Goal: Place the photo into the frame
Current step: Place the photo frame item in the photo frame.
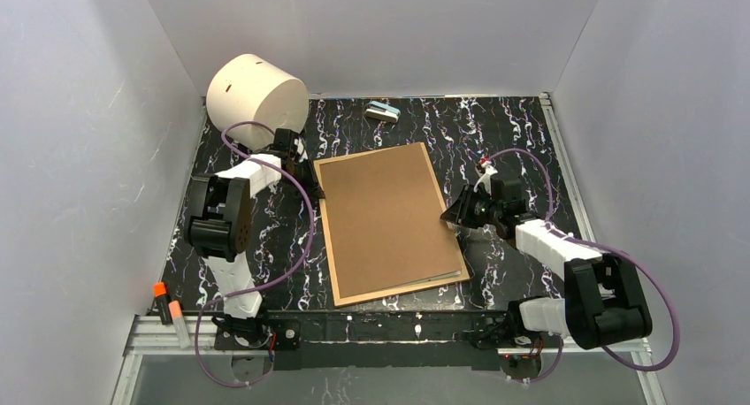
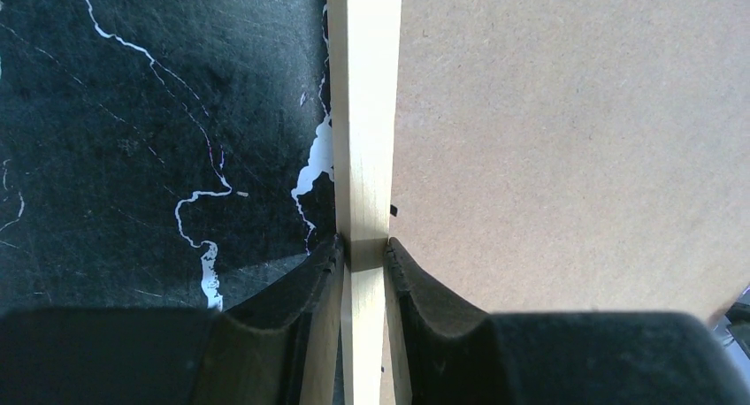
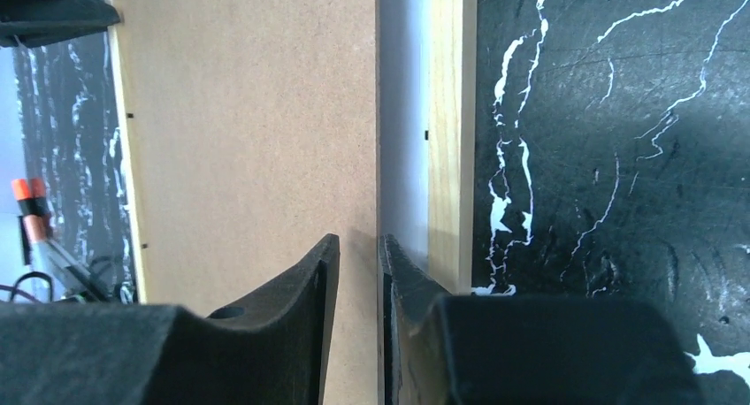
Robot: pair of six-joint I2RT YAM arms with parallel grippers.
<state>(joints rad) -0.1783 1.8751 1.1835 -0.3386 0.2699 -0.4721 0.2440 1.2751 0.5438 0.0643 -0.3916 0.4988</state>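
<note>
The frame (image 1: 329, 246) lies back-up on the table, its brown backing board (image 1: 385, 219) on top. The photo is not in view. My left gripper (image 1: 305, 171) is at the frame's far left edge. In the left wrist view it (image 2: 364, 246) is shut on the light wood edge (image 2: 367, 113). My right gripper (image 1: 449, 215) is at the frame's right edge. In the right wrist view it (image 3: 358, 241) stands narrowly open: one finger over the board (image 3: 248, 140), the other at the board's edge. A pale strip (image 3: 402, 113) shows between the board and the wood edge (image 3: 451, 113).
A white cylinder (image 1: 256, 91) lies at the back left, close to my left arm. A small pale blue and white object (image 1: 382, 112) sits at the back centre. Orange-capped markers (image 1: 168, 303) stand at the front left corner. White walls enclose the table.
</note>
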